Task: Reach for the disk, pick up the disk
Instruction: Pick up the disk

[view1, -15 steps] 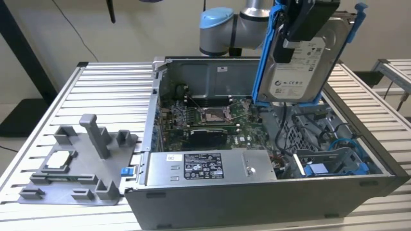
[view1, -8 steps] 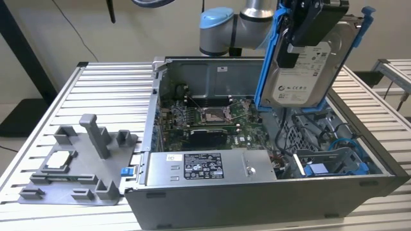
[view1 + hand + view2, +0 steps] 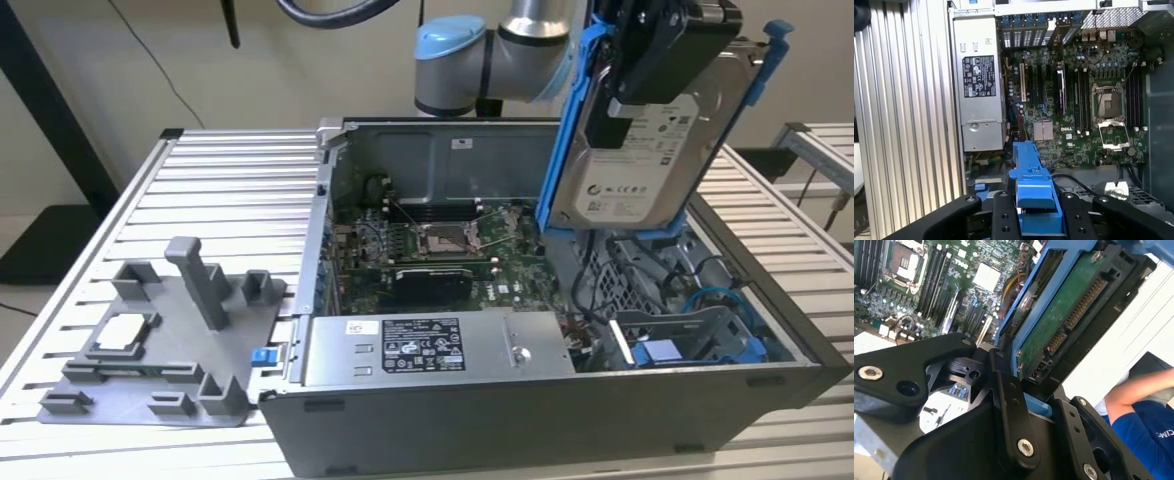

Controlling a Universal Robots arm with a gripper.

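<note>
The disk (image 3: 638,160), a silver-grey hard drive with a white label in a bright blue carrier, hangs tilted in the air above the open computer case (image 3: 534,430), on the exterior view's right. My black gripper (image 3: 638,90) is shut on its upper end. In the second wrist view the disk's green circuit-board underside (image 3: 1064,320) runs away from the black fingers (image 3: 1009,405). In the first wrist view the blue carrier (image 3: 1031,190) sits between the two fingers (image 3: 1003,220), with the motherboard (image 3: 1079,100) far beneath.
The case lies open on a slatted metal table (image 3: 227,180), showing its motherboard (image 3: 441,250), power supply (image 3: 427,345) and a blue drive bay (image 3: 667,352). A grey fixture (image 3: 174,350) with a small square chip (image 3: 124,330) stands beside it. A person's arm (image 3: 1139,390) is nearby.
</note>
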